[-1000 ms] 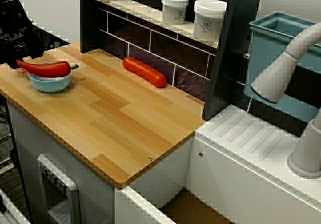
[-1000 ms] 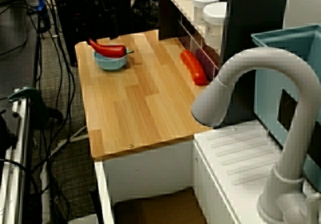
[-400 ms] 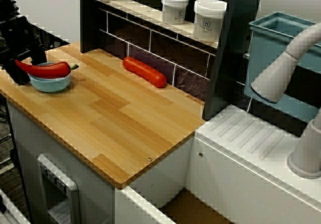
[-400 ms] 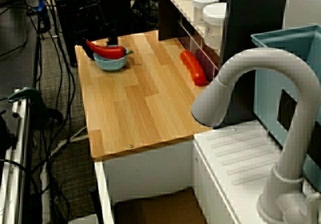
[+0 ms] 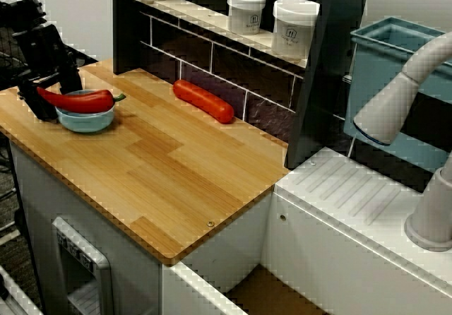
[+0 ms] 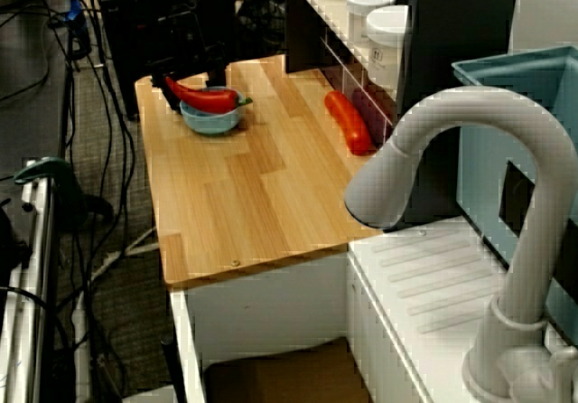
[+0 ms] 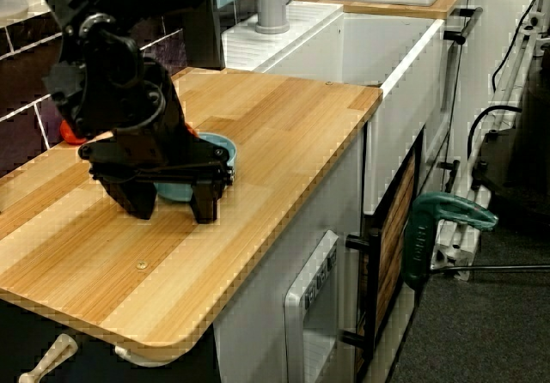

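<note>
Gripper (image 7: 169, 204) down at the left end of the counter (image 5: 176, 167), fingers (image 7: 204, 201) spread wide, tips at or near the wood. Nothing clamped between them that I can see.

Red chili pepper (image 5: 83, 102) lies across the rim of a blue bowl (image 5: 86, 120), at left of frame in the view from the sink side. Long axis runs left to right there: pointed end left, toward the fingers, green stem right, away from them. The pointed end appears to sit in the gap between the two fingers, which stand either side of the axis. Contact with pepper or bowl: cannot tell.

In the view from the counter's end, the bowl sits just behind the fingers, half hidden.

Red sausage-shaped piece (image 5: 203, 100) well apart, against the tiled back wall.
</note>
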`<move>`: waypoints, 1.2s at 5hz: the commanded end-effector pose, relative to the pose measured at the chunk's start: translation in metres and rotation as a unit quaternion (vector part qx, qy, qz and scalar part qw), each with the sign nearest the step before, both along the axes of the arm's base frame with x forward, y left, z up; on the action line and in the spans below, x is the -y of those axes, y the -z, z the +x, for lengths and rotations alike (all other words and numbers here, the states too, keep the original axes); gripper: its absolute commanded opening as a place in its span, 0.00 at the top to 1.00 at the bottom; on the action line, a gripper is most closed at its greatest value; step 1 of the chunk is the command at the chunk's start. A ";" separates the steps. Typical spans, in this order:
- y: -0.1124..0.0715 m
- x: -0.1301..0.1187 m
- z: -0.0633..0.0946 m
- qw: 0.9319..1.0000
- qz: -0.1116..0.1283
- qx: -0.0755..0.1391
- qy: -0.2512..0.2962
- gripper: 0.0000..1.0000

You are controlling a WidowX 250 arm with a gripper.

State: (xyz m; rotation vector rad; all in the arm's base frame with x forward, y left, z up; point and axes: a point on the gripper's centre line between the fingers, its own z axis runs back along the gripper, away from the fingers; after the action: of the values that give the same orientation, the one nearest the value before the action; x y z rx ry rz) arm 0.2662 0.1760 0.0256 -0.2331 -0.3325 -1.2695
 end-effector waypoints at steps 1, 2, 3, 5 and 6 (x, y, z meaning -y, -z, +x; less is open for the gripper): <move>-0.015 0.031 0.003 0.999 0.006 0.003 0.042 0.00; -0.017 0.046 -0.002 0.999 0.001 -0.002 0.051 0.00; -0.018 0.055 -0.003 0.999 -0.001 -0.006 0.045 0.00; -0.012 0.074 -0.003 0.999 -0.009 -0.018 0.030 0.00; -0.014 0.085 -0.005 0.999 -0.013 -0.023 0.023 0.00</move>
State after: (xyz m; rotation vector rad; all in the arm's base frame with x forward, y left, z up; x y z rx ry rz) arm 0.2543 0.0885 0.0278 -0.3296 -0.2990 -1.2990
